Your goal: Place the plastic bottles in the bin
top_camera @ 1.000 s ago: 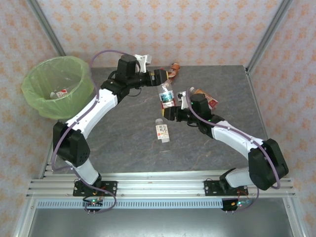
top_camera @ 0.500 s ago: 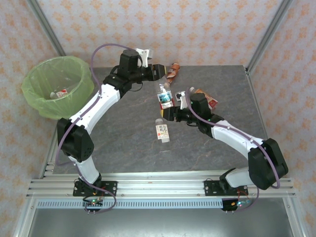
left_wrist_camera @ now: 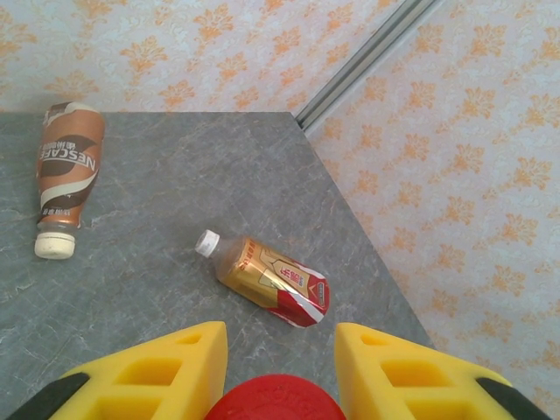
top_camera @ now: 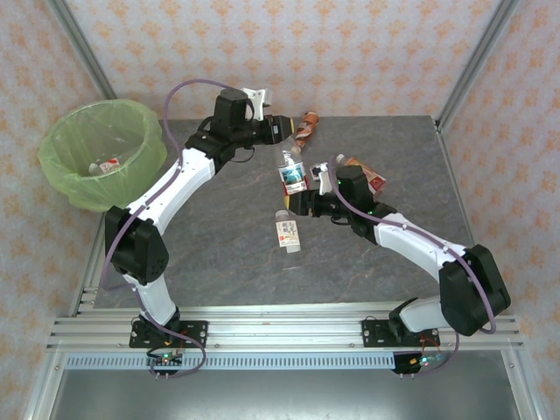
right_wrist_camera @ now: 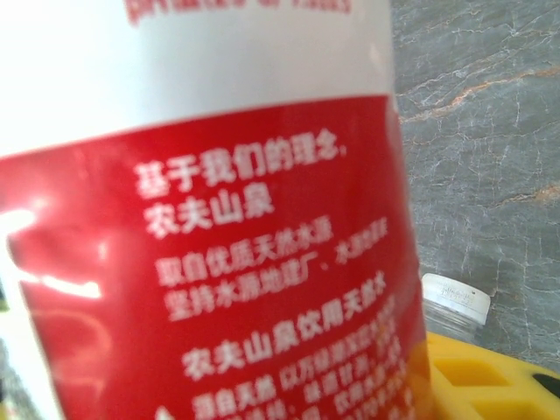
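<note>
Grey tabletop (top_camera: pixel 219 236), left end effector (left_wrist_camera: pixel 278 352) pinching red-capped bottle (left_wrist_camera: pixel 276 401); right end effector (top_camera: pixel 298 195) gripping red-labelled bottle (right_wrist_camera: pixel 219 262)

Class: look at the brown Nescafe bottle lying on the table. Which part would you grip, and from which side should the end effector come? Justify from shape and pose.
Grip the Nescafe bottle across its labelled body, coming down from above, straddling its long axis. It lies flat on the table, with bare surface along both flanks; the tapered neck and white cap would likely slip.
</note>
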You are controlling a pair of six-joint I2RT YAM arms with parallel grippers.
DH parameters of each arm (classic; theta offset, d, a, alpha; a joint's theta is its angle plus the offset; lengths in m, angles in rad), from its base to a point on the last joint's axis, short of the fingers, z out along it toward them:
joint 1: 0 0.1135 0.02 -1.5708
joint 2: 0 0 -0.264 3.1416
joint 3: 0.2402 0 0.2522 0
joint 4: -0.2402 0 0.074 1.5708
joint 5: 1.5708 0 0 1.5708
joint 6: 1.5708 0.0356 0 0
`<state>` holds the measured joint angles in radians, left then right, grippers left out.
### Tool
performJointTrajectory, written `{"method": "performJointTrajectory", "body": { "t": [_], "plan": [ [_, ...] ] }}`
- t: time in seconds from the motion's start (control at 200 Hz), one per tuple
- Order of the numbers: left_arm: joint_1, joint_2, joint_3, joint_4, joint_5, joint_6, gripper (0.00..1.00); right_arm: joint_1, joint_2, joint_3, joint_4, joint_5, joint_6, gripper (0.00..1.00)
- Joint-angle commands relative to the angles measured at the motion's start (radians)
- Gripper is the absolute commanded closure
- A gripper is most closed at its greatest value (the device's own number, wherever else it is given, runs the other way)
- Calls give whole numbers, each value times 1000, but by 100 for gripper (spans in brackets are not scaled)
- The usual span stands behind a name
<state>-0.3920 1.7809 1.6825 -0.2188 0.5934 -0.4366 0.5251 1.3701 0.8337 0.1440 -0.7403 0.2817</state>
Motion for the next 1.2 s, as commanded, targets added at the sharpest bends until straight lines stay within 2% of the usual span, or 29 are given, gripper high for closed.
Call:
{"method": "performJointTrajectory", "body": {
  "t": [0.0, 0.08, 0.155, 0.31, 0.42, 0.55, 0.636, 0.896, 1.196],
  "plan": [
    [0, -40, -26, -14, -22, 60, 79, 6, -8, 9, 109, -16, 16, 61],
    [0, -46, -27, -18, -28, 62, 88, 6, -8, 0, 132, -10, 28, 55],
    [-1, -49, -25, -20, -30, 58, 100, 7, -12, -4, 134, 1, 24, 46],
    [2, -51, -23, -31, -62, 57, 100, 7, -46, -31, 138, 61, 2, 31],
    [1, -51, -22, -38, -88, 59, 100, 7, -77, -58, 136, 145, -7, 16],
    [2, -51, -17, -50, -112, 64, 100, 7, -107, -78, 132, 171, -25, 11],
    [2, -55, -20, -49, -119, 66, 100, 7, -120, -88, 129, 185, -34, 1],
    [13, -64, -24, -61, -146, 65, 100, 7, -161, -126, 145, 289, -42, 1],
    [30, -99, -48, -119, -265, 79, 100, 6, -181, -169, 139, 610, 7, 1]
  ]
}}
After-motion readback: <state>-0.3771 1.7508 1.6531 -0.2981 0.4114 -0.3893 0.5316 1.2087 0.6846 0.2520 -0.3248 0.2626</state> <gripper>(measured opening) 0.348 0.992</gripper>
